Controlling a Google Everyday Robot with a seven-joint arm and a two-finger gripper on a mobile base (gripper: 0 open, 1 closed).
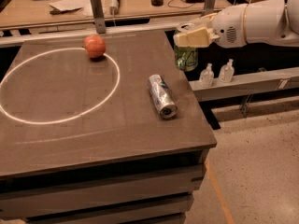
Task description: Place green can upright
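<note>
Markings on both cans are too small to read. You face a dark table marked with a white ring; a red apple sits on the ring's far edge. A silver can lies on its side near the right edge. Beyond is a cluttered wooden desk; two small bottles stand on a ledge at right. Your gripper, at the table's far right edge, clamps the top of the green can, which hangs upright, its body patterned green and white.

Your gripper, upper right of the frame, is cream-coloured and blocky; behind it a smooth white rounded arm; a dark perforated grille on its side.
</note>
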